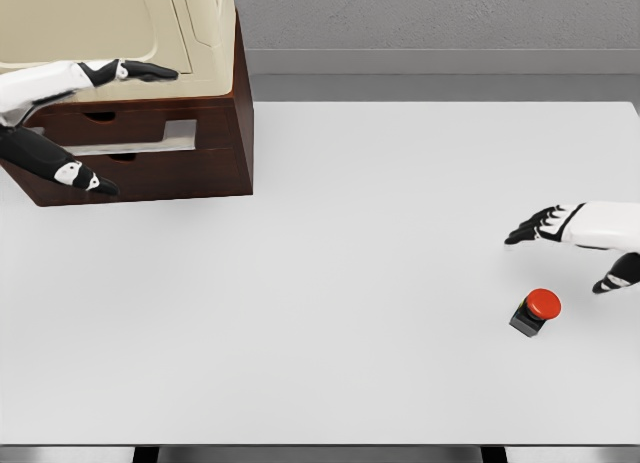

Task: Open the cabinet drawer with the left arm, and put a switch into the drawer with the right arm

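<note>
A dark brown cabinet [215, 168] with a cream top stands at the table's far left. Its two drawers are stacked, and a pale strip [170, 135] shows along the upper drawer's edge. My left hand [140, 131] is spread open in front of the drawer fronts, with the fingers [150, 71] at the cabinet's top edge and the thumb [92, 181] low on the lower drawer. It grips nothing. The switch [537, 311], a red button on a black base, sits on the table at the right. My right hand [555, 263] hovers open just behind and to the right of it, apart from it.
The white table [330, 283] stretches wide between the cabinet and the switch. Its front edge runs along the bottom of the view. A grey wall lies behind the far edge.
</note>
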